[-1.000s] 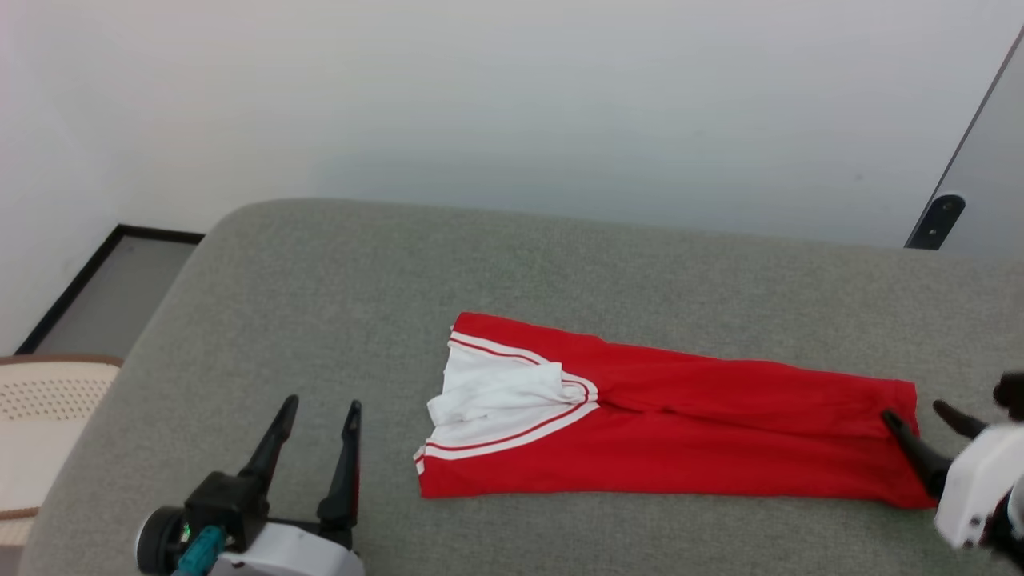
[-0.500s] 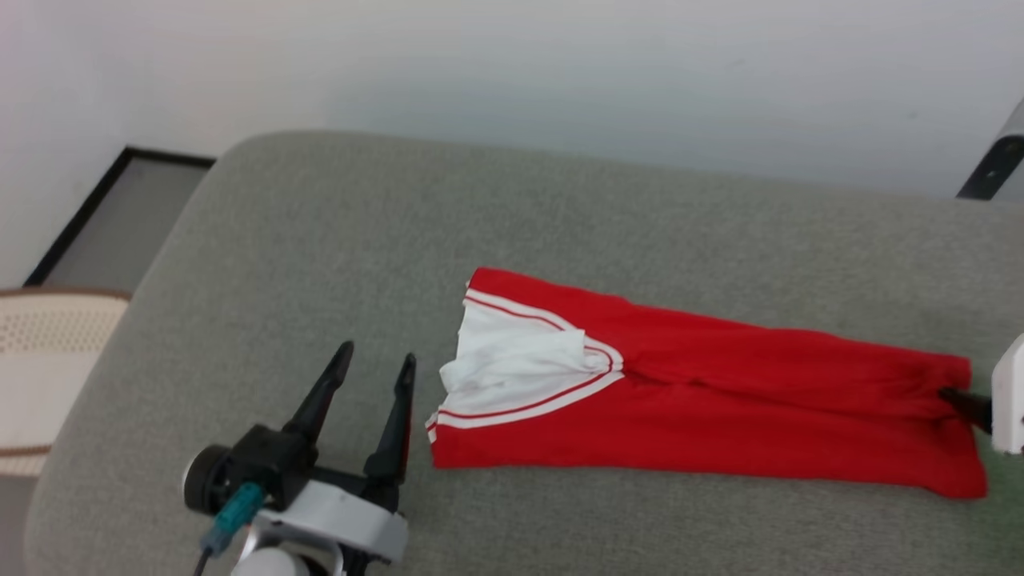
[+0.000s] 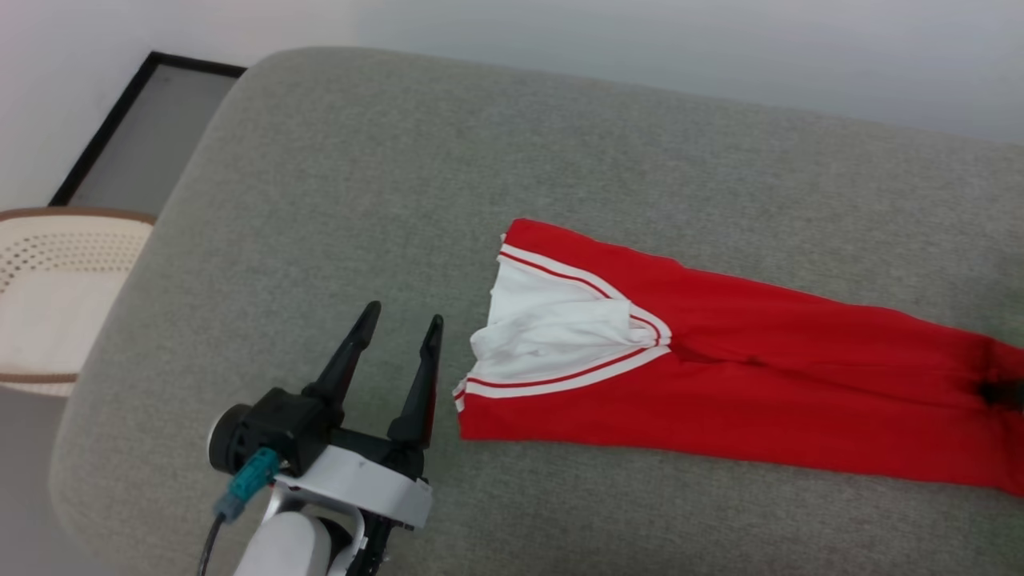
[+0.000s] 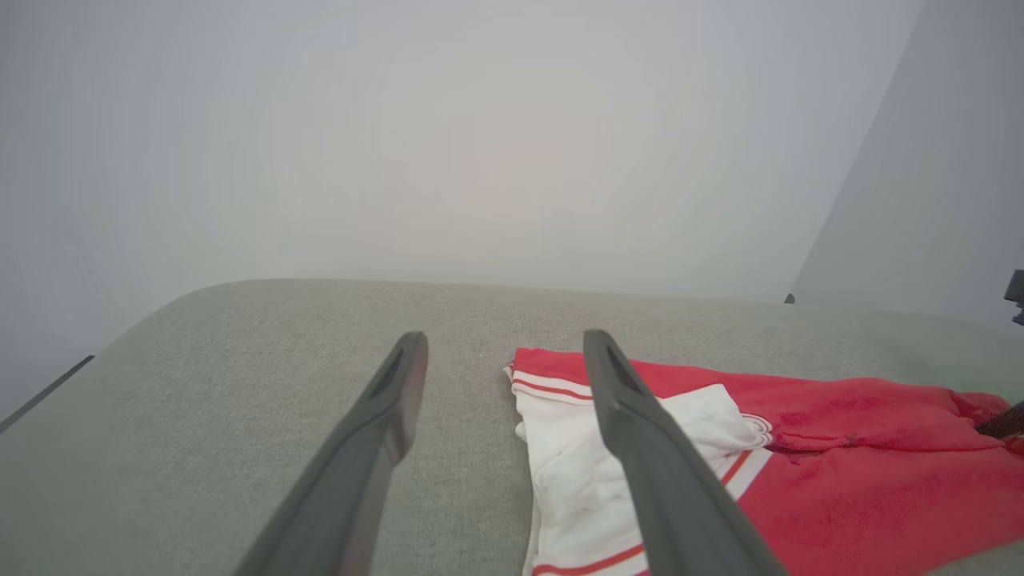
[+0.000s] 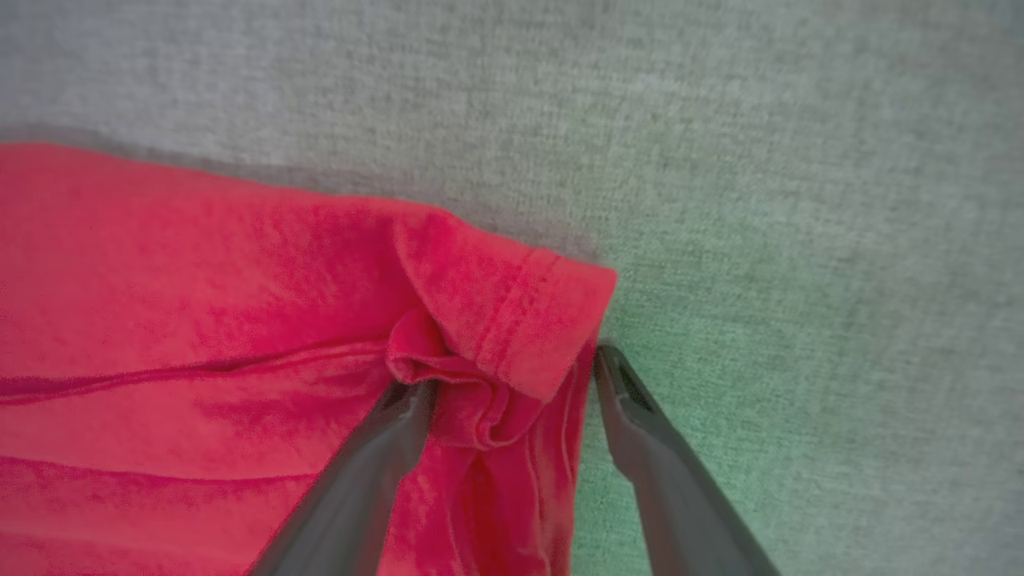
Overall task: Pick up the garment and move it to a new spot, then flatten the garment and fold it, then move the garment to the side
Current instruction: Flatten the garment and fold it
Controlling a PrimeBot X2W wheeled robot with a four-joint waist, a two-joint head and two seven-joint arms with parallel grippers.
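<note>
Head view: the camera has swung. The left gripper, jaws spread, has closed in and is just beside the white sleeve of the garment, which lies on the cushion.
Left wrist view: the sleeve lies just past the fingers, and nothing is gripped.
Right wrist view: the right gripper, jaws spread, straddles the bunched hem.
Task meaning: both ends look lined up, so a pinch and fold probably come next.

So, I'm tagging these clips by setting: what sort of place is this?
Probably a home-like room, perhaps a staged one: the garment lies on a grey fabric-covered cushion like a sofa or bed, set against a plain white wall, with a cream perforated basket or seat beside it.
</note>
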